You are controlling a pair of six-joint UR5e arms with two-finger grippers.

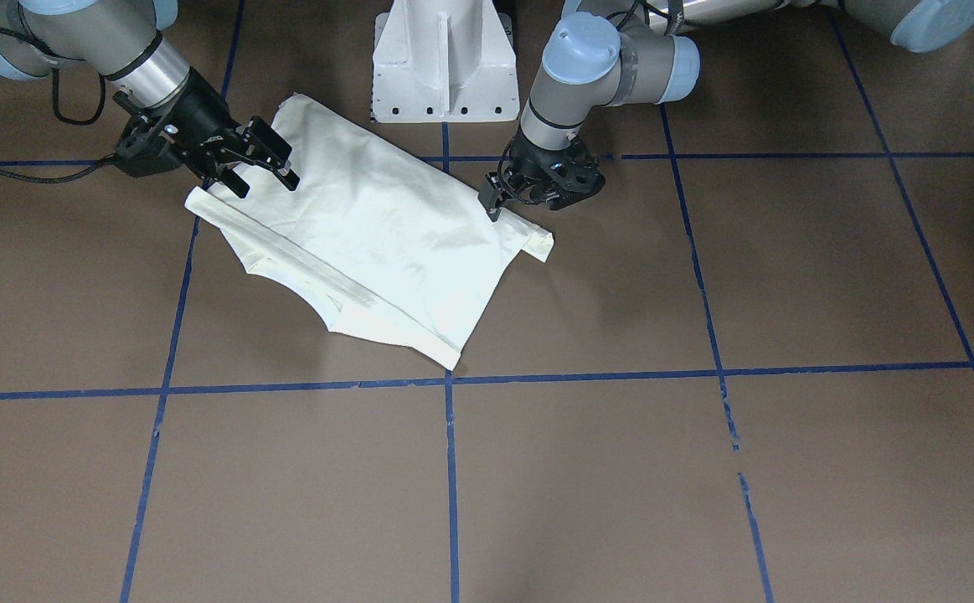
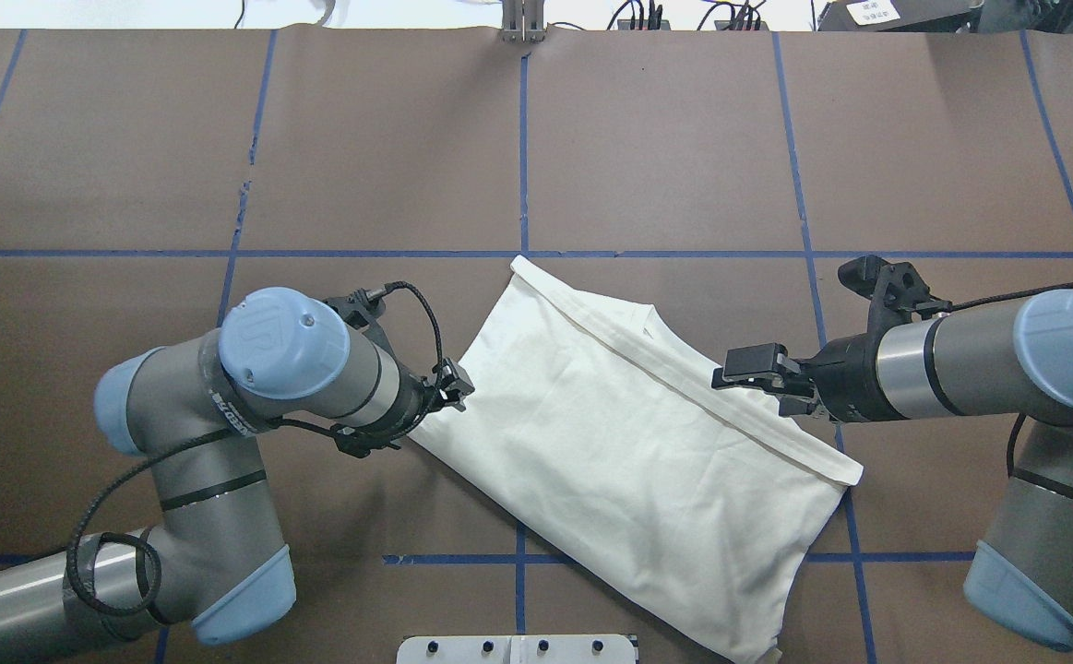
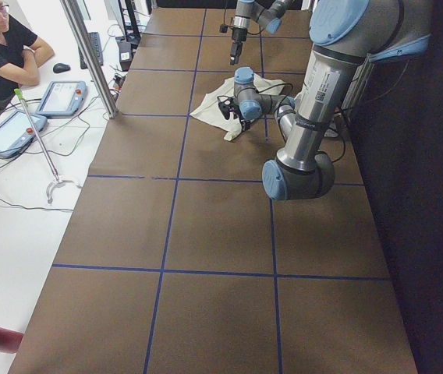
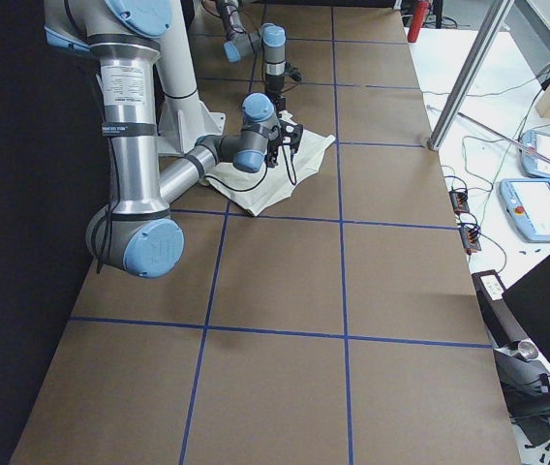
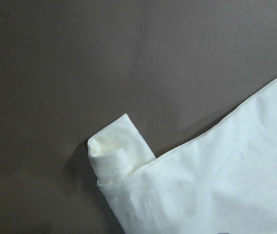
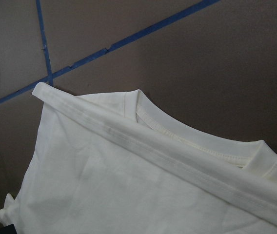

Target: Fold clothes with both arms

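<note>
White shirt [image 1: 369, 243] flat between right fingers [image 1: 273, 152], apart, and left fingers [image 1: 493, 199], state unclear

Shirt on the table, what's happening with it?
Both arms are working on a white shirt that lies partly folded on the table. The left gripper is down at its sleeve corner; I can't tell whether it grips. The right gripper is open over the opposite edge, near the collar. The fold looks unfinished.
</note>
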